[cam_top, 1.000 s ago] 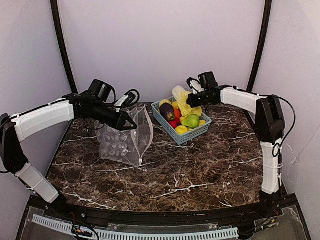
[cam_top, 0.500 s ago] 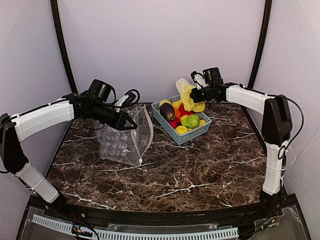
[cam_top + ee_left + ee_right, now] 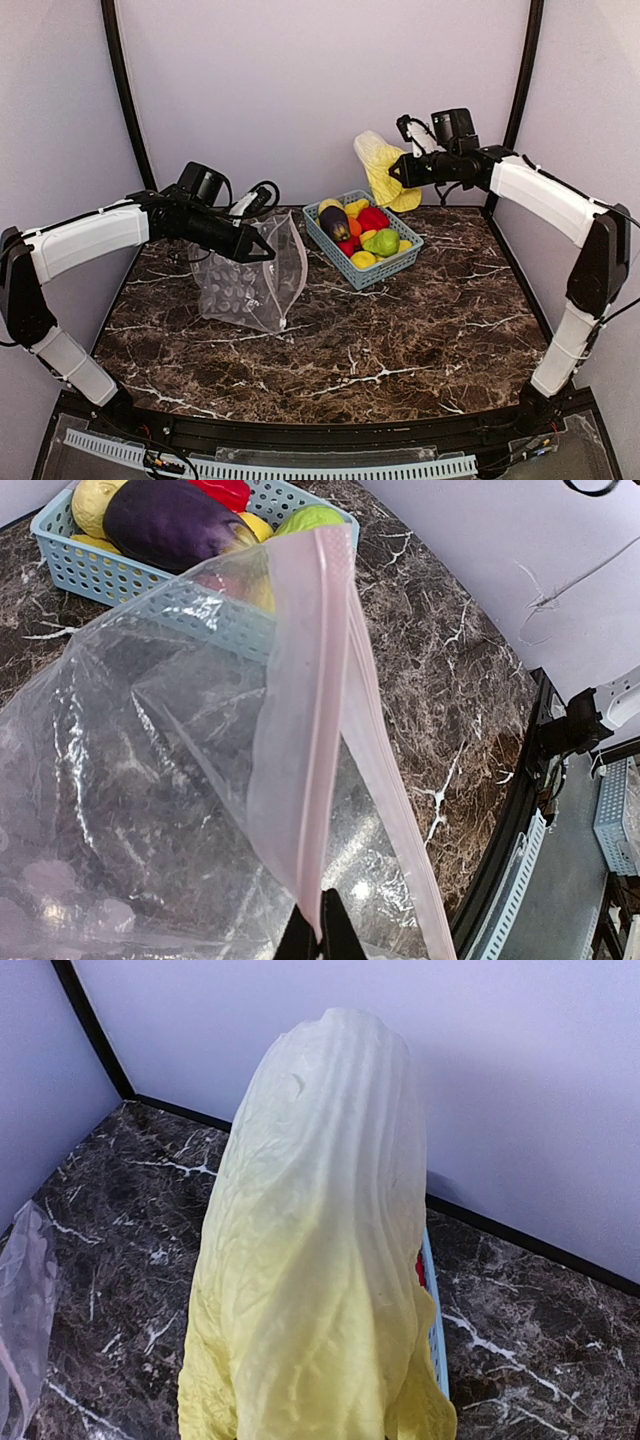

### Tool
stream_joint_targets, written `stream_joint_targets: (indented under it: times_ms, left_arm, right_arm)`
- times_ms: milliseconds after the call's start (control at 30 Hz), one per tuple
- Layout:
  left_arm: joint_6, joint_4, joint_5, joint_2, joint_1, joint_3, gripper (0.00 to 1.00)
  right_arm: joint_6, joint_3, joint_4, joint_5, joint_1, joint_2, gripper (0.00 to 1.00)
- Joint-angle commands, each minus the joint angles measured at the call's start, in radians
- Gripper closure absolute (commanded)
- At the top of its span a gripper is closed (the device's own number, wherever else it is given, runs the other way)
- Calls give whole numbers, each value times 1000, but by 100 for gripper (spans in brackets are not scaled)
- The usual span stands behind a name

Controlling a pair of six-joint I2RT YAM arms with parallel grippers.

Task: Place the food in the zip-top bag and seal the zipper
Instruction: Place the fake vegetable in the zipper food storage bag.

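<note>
Marble table (image 3: 400, 340), cabbage (image 3: 383, 170) aloft (bag (image 3: 250, 290) pinched)

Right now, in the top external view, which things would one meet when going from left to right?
In order: left arm's white link → zip-top bag → eggplant → cabbage → right arm's white link. I leave out the left pincer, which overlaps the bag, and the right pincer, which overlaps the cabbage.
</note>
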Motion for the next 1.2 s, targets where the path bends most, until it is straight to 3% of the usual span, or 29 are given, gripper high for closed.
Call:
stream_joint_targets:
  times_ms: [0, 233, 433, 667, 967, 1167]
  left_arm:
    - [-12, 13, 0, -39, 6, -19, 99]
    - [-13, 21, -25, -53, 7, -27, 99]
    - [-20, 28, -29, -63, 6, -33, 99]
    - [-26, 30, -30, -64, 6, -33, 99]
    - [-23, 49, 26, -79, 6, -38, 99]
    - [-18, 69, 70, -95, 6, -44, 99]
  right_arm:
    - [8, -17, -172, -25, 93, -89, 100]
    - [62, -10, -454, -69, 289, -160, 100]
    - [145, -12, -533, -133, 381, -215, 100]
    - [189, -60, -491, -230, 434, -268, 100]
    - [201, -178, -256, -457, 435, -307, 100]
    - [204, -208, -211, -468, 420, -281, 100]
